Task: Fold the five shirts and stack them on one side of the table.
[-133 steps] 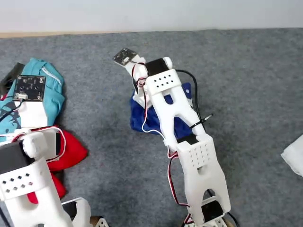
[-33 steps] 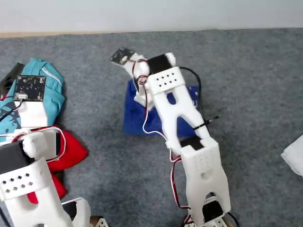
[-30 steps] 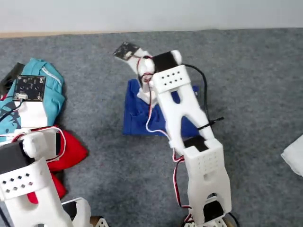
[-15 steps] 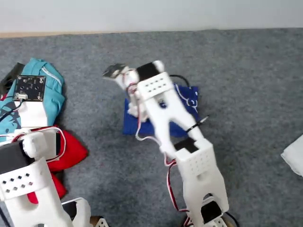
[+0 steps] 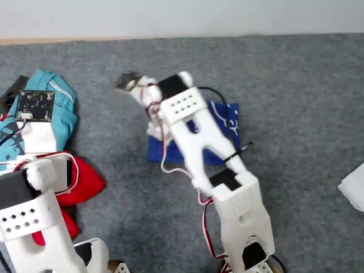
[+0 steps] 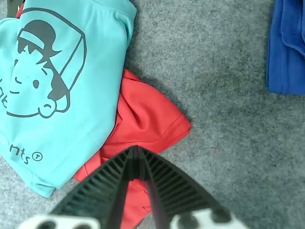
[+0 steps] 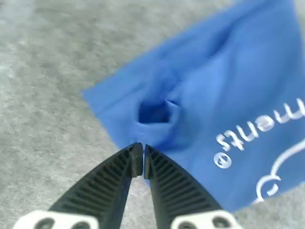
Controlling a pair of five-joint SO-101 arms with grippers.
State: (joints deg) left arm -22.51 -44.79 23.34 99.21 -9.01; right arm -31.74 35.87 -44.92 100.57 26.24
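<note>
A folded blue shirt (image 5: pixel 227 122) with white print lies mid-table, partly under my right arm (image 5: pixel 187 119). The right gripper (image 7: pixel 138 160) is shut with nothing in it, its tips just off the edge of the blue shirt (image 7: pixel 214 86), which has a small dimple close by. At the table's left side, a teal shirt (image 5: pixel 62 108) with a cartoon print lies over a red shirt (image 5: pixel 85 182). My left gripper (image 6: pixel 135 155) is shut and hangs empty above the red shirt (image 6: pixel 143 119), beside the teal one (image 6: pixel 57 76).
A white shirt (image 5: pixel 354 186) pokes in at the right edge. A pale wall strip (image 5: pixel 182 17) borders the far side of the grey carpeted table (image 5: pixel 296 85). Bare carpet stretches between the blue shirt and the white one, and between the two arms.
The blue shirt went from a bunched heap to a flat rectangle. My right arm has swung left across it. The left arm has not moved.
</note>
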